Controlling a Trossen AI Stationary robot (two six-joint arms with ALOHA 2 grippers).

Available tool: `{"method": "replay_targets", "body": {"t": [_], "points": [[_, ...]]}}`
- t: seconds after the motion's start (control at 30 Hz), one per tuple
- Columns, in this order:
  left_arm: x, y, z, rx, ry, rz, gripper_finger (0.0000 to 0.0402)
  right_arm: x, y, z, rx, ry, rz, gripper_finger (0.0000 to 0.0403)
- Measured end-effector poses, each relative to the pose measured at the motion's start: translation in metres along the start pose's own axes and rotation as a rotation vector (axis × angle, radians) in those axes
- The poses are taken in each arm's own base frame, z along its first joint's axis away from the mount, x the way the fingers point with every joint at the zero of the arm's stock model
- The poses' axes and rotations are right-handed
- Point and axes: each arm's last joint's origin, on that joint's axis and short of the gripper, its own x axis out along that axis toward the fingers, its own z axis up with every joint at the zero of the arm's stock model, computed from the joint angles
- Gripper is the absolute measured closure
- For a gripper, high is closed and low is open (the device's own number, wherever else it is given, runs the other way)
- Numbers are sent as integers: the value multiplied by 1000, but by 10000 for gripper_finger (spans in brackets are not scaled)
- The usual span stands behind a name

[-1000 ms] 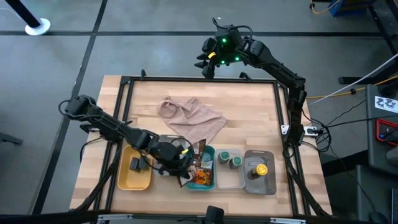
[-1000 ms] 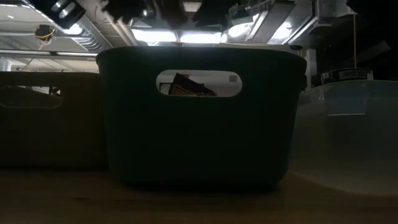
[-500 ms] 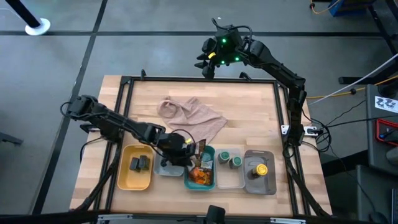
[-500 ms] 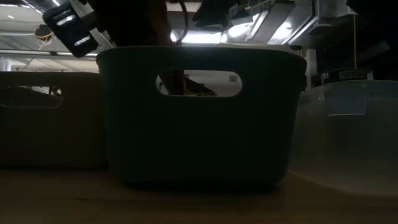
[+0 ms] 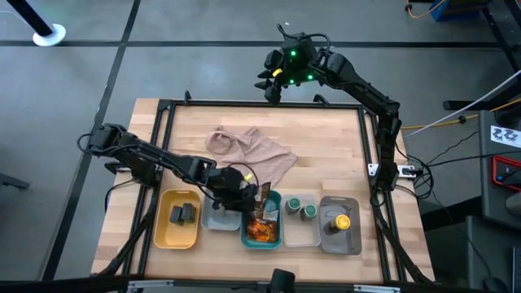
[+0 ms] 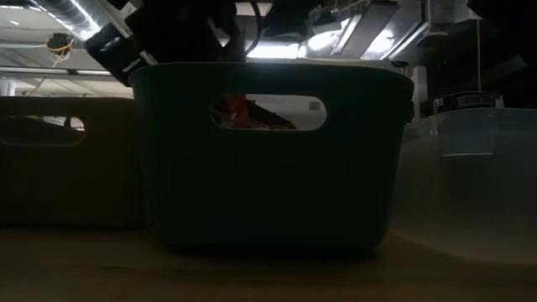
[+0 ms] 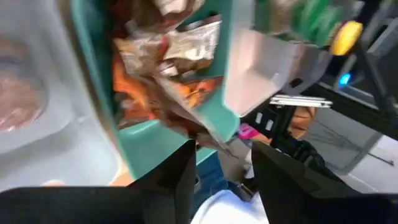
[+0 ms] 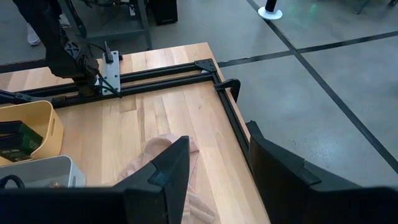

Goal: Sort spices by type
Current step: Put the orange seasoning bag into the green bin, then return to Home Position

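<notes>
The left gripper (image 5: 247, 200) hangs over the teal tray (image 5: 278, 198) at the near edge of the table, right at the tray's far left corner. From its wrist camera the two dark fingers (image 7: 180, 180) stand a little apart, and an orange-brown packet (image 7: 205, 134) seems to sit between their tips, though the blur is bad enough that I cannot tell whether they truly pinch it. The rest of the packets (image 5: 262, 229) lie heaped inside the teal tray.

At nine o'clock from that tray is the grey tray (image 5: 213, 221), and further the same way the yellow tray (image 5: 163, 236) with the small black blocks (image 5: 182, 213) in it. At three o'clock from the teal tray the clear tray (image 5: 303, 236) holds two green-lidded jars (image 5: 301, 207); beyond it another grey tray (image 5: 352, 242) carries a yellow-lidded jar (image 5: 341, 220).

A beige-pink cloth (image 5: 252, 153) lies crumpled at mid-table, at twelve o'clock from the trays.

The right gripper (image 5: 273, 81) waits off the far edge of the table, jaws standing open on nothing.

From table height the teal tray's wall fills the view, with a packet (image 6: 252, 113) showing through its handle slot.
</notes>
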Motion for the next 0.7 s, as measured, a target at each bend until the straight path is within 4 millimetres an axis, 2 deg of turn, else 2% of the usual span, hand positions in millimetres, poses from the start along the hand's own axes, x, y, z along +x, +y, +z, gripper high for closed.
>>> {"method": "replay_targets", "body": {"t": [0.2, 0.27, 0.33, 0.5, 0.7], "points": [[-28, -12, 4, 176, -26, -87, 261, -2, 0, 1, -2, -4, -3, 235], [-44, -15, 3, 250, -67, -116, 261, -11, 1, 3, -19, -17, -19, 235], [-64, -16, 2, 321, -135, -134, 261, -29, 1, 9, -33, -51, -44, 235], [-136, -12, -4, 532, -375, -195, 261, -76, 7, 16, -41, -107, -60, 235], [-226, 11, -16, 913, -687, -256, 261, -125, 19, 10, -60, -72, -44, 235]]}}
